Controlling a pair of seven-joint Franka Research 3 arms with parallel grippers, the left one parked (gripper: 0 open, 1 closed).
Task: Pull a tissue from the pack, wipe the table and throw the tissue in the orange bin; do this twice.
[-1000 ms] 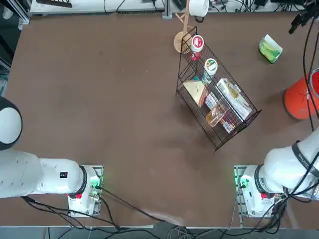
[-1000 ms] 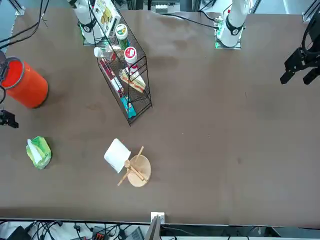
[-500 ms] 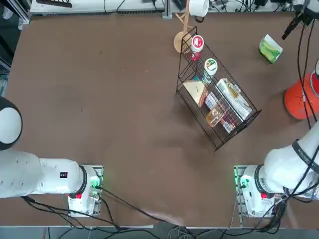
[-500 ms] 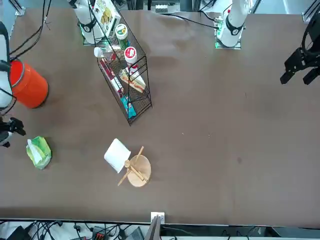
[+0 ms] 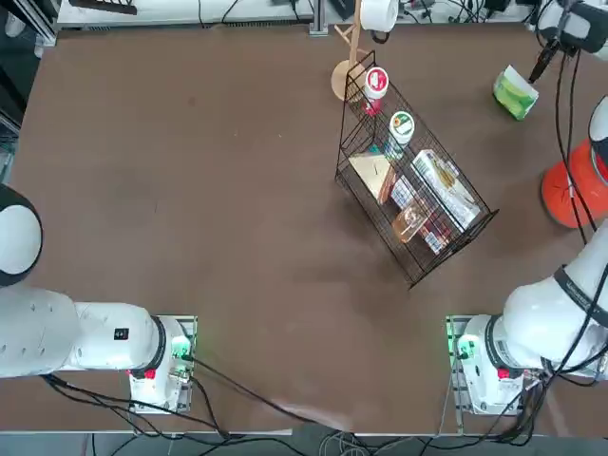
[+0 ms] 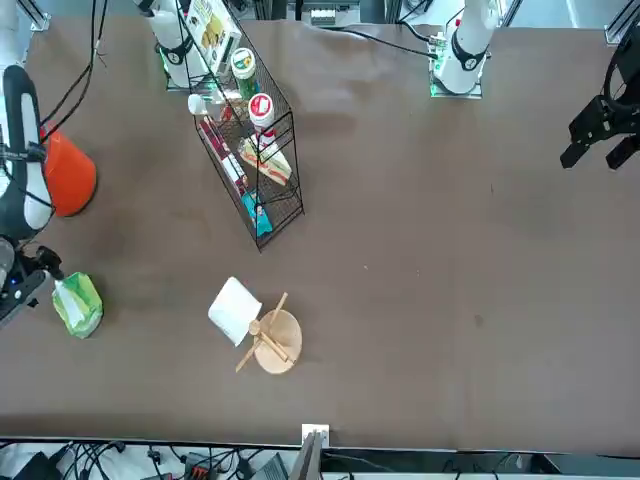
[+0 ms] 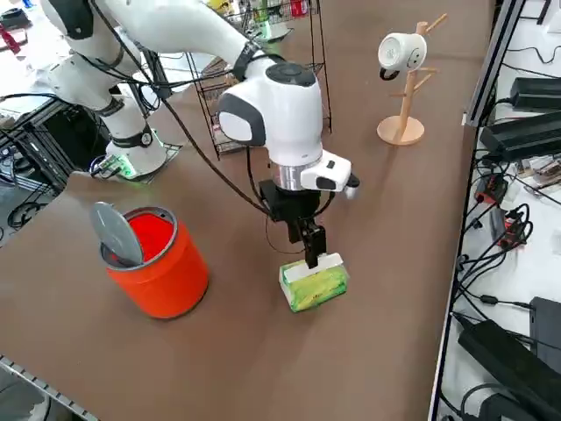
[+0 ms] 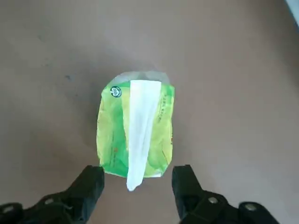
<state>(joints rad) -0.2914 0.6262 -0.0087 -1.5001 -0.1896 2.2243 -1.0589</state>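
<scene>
The green pack [image 8: 112, 135] lies flat on the brown table [image 5: 190, 190] near its far right corner, with a white tissue [image 8: 140, 121] sticking out of its slot. My right gripper [image 8: 138, 186] hangs open just above one end of the pack [image 7: 314, 285], fingers [image 8: 88, 186] apart, with the tissue's tip between them and untouched. From overhead the gripper [image 5: 543, 66] sits just beside the pack [image 5: 515, 94]. The orange bin [image 7: 158, 263] stands upright closer to the robot's side, its grey flap lid tilted up.
A black wire basket [image 5: 413, 190] full of snack packets and cups lies across the middle right. A wooden mug tree [image 7: 403, 88] with a white mug stands near the far edge. The table's far edge runs close behind the pack, with cables [image 7: 508, 219] beyond it.
The right arm has come down, so the gripper now hangs over the pack. Its fingers have drawn slightly closer. Nothing on the table moved.
</scene>
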